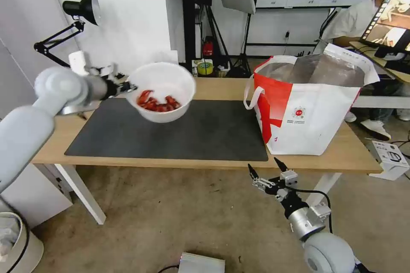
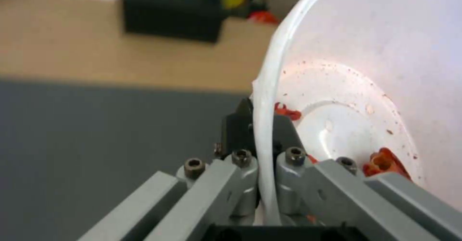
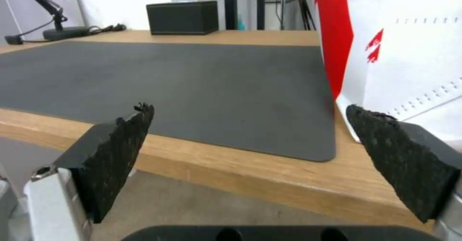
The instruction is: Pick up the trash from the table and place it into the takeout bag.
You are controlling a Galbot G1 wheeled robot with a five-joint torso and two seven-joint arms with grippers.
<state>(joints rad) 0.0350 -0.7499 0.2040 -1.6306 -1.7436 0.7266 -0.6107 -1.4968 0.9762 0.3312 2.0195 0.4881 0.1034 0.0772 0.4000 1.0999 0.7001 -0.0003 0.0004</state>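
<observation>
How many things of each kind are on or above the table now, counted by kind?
Bowl, held by its rim in the left gripper: 1
Takeout bag: 1
Mat: 1
Black box: 1
Desk lamp: 1
Total: 5

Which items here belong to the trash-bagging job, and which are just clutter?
Job: white bowl with red scraps, pinched at its rim by the left gripper; takeout bag; table.
Clutter: desk lamp, black tissue box, tape roll.
</observation>
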